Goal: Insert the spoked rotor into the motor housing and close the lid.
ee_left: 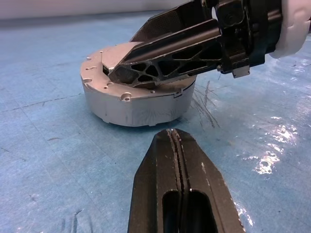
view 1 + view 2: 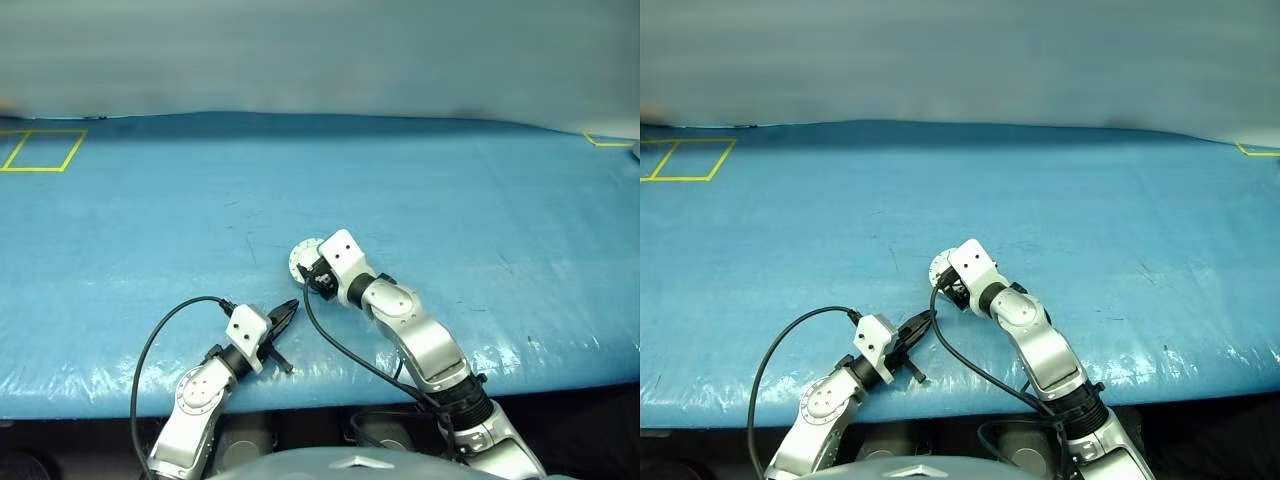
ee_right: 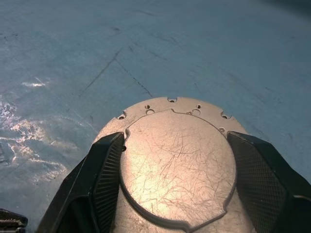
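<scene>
Resting on the blue table [image 2: 420,200], the motor housing [image 1: 138,99] sits near the front edge as a low, round grey puck, with its lid [image 3: 177,167] closed flat on top. The lid's outer face is plain scratched metal, set inside a rim dotted with small holes (the copper winding is not on show, and neither is the spoked rotor, so what lies inside cannot be told).

From the right side the right gripper [image 3: 177,194] reaches over the puck, its two black fingers spread wide to either side of it. In its own wrist view the ribbed pads [image 3: 109,174] stand right at the lid's edges; whether they press on the casing or merely flank it cannot be told. From the left wrist view one of those fingers lies across the top of the housing.

Just short of the housing, on its near left, the left gripper [image 2: 285,315] hovers low over the table, pointing toward the puck but apart from it. Its fingers are pressed fully together with nothing between them.

Yellow tape outlines [image 2: 40,150] mark the table's far left corner.
</scene>
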Robot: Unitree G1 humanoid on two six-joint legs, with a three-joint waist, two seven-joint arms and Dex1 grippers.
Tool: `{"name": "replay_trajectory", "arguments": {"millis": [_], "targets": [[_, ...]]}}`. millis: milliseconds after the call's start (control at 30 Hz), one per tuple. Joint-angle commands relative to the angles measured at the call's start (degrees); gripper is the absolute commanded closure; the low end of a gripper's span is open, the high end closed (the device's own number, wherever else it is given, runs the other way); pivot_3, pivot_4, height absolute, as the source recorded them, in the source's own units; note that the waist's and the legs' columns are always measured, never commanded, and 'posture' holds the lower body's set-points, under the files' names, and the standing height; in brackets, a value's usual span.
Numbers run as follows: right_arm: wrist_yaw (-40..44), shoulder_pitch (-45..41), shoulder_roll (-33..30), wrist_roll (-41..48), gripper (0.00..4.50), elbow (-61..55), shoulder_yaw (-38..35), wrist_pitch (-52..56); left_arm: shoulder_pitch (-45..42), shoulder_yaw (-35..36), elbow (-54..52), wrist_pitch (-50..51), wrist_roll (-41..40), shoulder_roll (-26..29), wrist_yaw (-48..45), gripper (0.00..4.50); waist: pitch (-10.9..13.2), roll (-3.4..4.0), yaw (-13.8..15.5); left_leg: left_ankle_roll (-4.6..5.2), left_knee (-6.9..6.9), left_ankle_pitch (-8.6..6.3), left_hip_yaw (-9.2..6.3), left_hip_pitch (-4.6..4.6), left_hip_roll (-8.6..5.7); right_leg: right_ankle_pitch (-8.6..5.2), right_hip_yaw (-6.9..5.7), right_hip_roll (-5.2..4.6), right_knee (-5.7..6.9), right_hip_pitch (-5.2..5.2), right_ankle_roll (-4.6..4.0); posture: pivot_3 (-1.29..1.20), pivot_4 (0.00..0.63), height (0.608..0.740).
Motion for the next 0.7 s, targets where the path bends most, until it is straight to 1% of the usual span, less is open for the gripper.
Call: {"name": "replay_trajectory", "arguments": {"millis": [33, 167, 233, 333, 400, 433, 533, 567, 633, 700], "targets": [[0.94, 1.33, -1.04, -0.62, 1.47, 3.60, 0.03, 0.39, -0.39, 0.39, -0.46, -1.18, -0.57, 0.10, -0.26, 4.50, -0.01, -0.01, 0.02, 0.00, 0.00, 0.00, 0.00, 0.01, 0.00, 0.00, 0.00, 0.00, 0.00, 0.02, 0.00, 0.00, 0.150, 0.740], [1.89, 1.23, -1.56, -0.99, 1.47, 5.88, 0.30, -1.45, -0.51, 0.66, -0.50, -0.91, -0.54, 0.24, -0.32, 4.50, -0.02, -0.02, 0.02, 0.00, 0.00, 0.00, -0.01, 0.16, 0.00, -0.01, -0.01, -0.01, -0.03, 0.17, 0.00, 0.00, 0.150, 0.740], [2.87, 1.16, -1.78, -0.65, 1.47, 6.90, 0.44, -0.69, -0.53, 0.71, -0.56, -0.81, -0.32, 0.48, -0.33, 4.50, -0.05, -0.03, 0.02, -0.01, 0.01, -0.01, -0.03, 0.24, 0.00, -0.01, -0.03, -0.04, -0.04, 0.24, 0.01, 0.00, 0.150, 0.740], [3.48, 1.88, 0.76, 3.23, 1.47, 6.37, -2.45, 2.20, -0.58, 0.87, -0.62, -0.73, -0.31, 0.60, -0.33, 4.50, -0.11, -0.06, 0.02, -0.01, 0.00, -0.01, -0.04, 0.27, 0.00, -0.01, -0.04, -0.07, -0.04, 0.26, 0.01, 0.00, 0.150, 0.740], [2.27, 1.03, -1.29, -1.31, 1.47, 7.56, 0.29, 1.86, -0.68, 1.06, -0.60, -0.66, -0.33, 0.57, -0.31, 4.50, -0.13, -0.05, 0.01, -0.02, -0.01, -0.01, -0.06, 0.26, 0.01, -0.02, -0.05, -0.07, -0.05, 0.26, -0.01, 0.00, 0.150, 0.740], [2.08, 0.97, -1.54, -1.97, 1.47, 7.91, 0.67, 1.76, -0.69, 1.11, -0.63, -0.56, -0.32, 0.56, -0.30, 4.50, -0.14, -0.03, 0.00, -0.02, -0.02, -0.02, -0.05, 0.26, 0.01, -0.02, -0.05, -0.07, -0.06, 0.26, -0.01, 0.00, 0.150, 0.740], [2.06, 1.26, -0.47, -0.49, 1.47, 7.37, -0.27, 2.35, -0.58, 2.22, -1.64, 1.59, -1.33, -0.36, 1.19, 4.50, -0.21, -0.06, 0.01, -0.02, -0.02, -0.02, -0.07, 0.28, 0.01, -0.02, -0.06, -0.09, -0.07, 0.27, -0.02, 0.00, 0.150, 0.740], [2.00, 1.28, -0.27, -0.39, 1.47, 7.14, -0.36, 2.49, -0.71, 3.02, -2.82, 4.51, -2.75, -1.32, 2.50, 4.50, -0.22, -0.05, 0.00, -0.02, -0.02, -0.02, -0.07, 0.28, 0.01, -0.02, -0.07, -0.11, -0.07, 0.28, -0.01, 0.00, 0.150, 0.740], [1.99, 1.29, -0.12, -0.51, 1.47, 6.95, -0.32, 2.59, -1.49, 4.94, -6.30, 13.57, -6.02, -3.57, 6.55, 4.50, -0.23, -0.08, 0.00, -0.02, -0.02, -0.02, -0.07, 0.28, 0.01, -0.02, -0.06, -0.14, -0.07, 0.29, -0.01, 0.00, 0.150, 0.740], [1.87, 1.28, 0.00, -0.68, 1.47, 6.96, -0.18, 2.59, -4.23, 8.34, -10.77, 25.40, -10.62, -5.86, 12.14, 4.50, -0.23, -0.13, 0.02, -0.02, 0.00, -0.02, -0.12, 0.28, 0.01, -0.02, -0.09, -0.19, -0.07, 0.31, 0.01, 0.00, 0.150, 0.740]]}}
